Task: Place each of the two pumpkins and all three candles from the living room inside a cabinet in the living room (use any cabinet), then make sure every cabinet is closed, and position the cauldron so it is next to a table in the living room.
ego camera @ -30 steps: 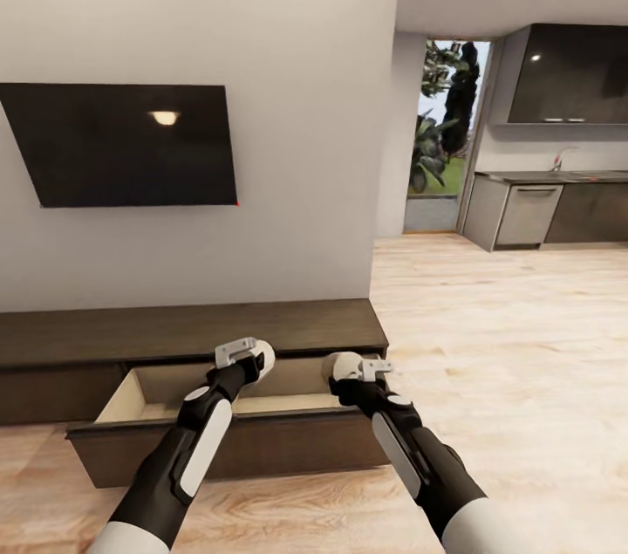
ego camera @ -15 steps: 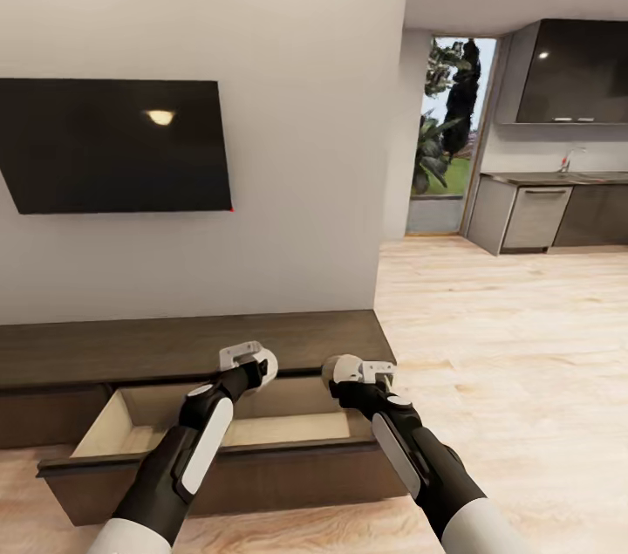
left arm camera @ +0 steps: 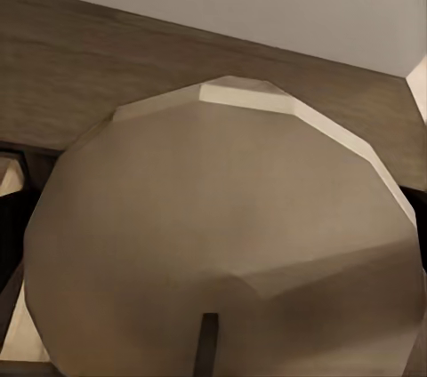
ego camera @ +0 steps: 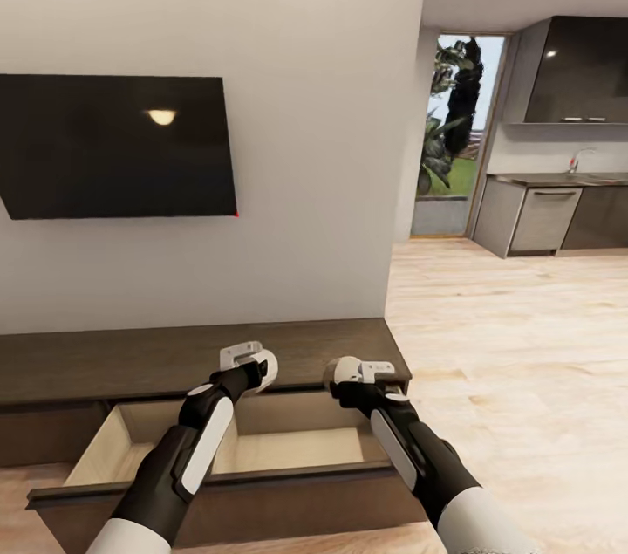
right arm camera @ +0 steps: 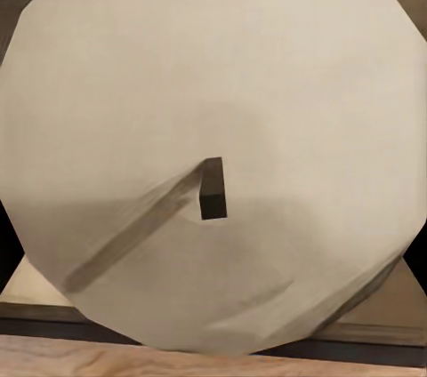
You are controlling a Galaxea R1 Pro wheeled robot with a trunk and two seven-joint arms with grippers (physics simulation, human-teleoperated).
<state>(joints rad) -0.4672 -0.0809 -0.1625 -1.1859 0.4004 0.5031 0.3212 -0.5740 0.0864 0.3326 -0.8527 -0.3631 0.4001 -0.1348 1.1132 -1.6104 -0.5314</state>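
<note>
Head view shows my left pincer [ego camera: 262, 365] and right pincer [ego camera: 338, 372] each clamped on a candle [left arm camera: 222, 244], both hanging just above the cabinet's [ego camera: 174, 353] open drawer [ego camera: 296, 449], left candle nearer its middle.

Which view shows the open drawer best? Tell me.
The head view: the open drawer shows its pale interior and dark front below both candles. The right wrist view shows a pale strip behind its candle; the left wrist view shows slivers.
</note>
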